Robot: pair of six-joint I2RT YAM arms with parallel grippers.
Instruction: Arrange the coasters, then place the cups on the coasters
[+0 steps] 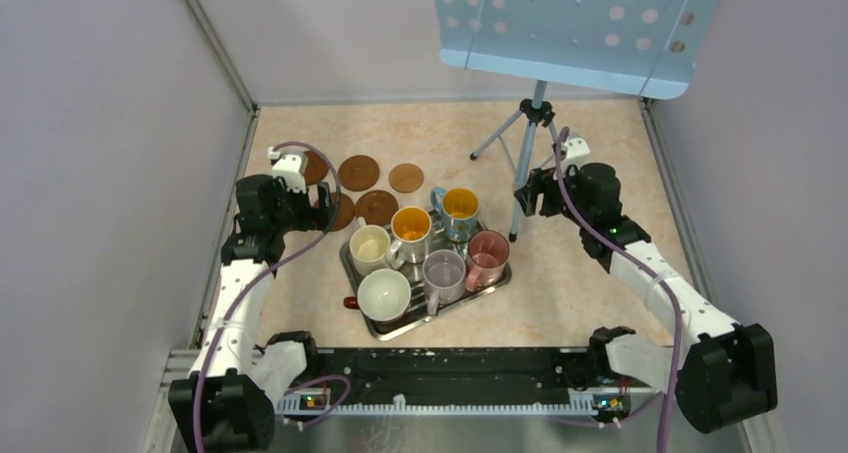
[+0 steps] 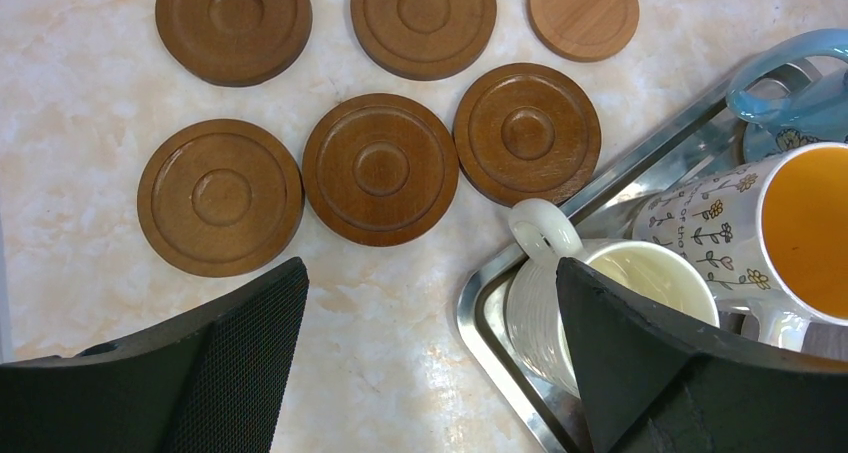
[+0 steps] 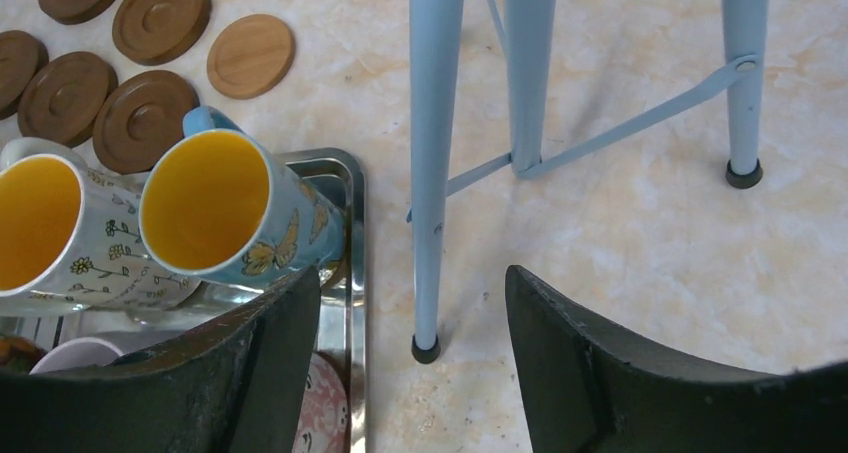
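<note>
L gripper point(image 2: 430, 273) & R gripper point(image 3: 412, 273) jaws apart over beige marbled tabletop point(image 1: 600, 273), grey walls point(image 1: 100, 123)

We recorded a silver tray point(image 3: 355, 258) on the beige marbled tabletop point(image 1: 590, 293). A pale blue music stand point(image 1: 575, 23) stood on its tripod just beside the tray.

Bright even light; soft shadows; glare on tray point(image 2: 475, 318).

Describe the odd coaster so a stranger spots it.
Find the silver tray of mugs mid-table. Beyond its left end coasters lie in two rows. The tan coaster sits rightmost in the far row: pale and smooth, the others dark brown, ringed.
</note>
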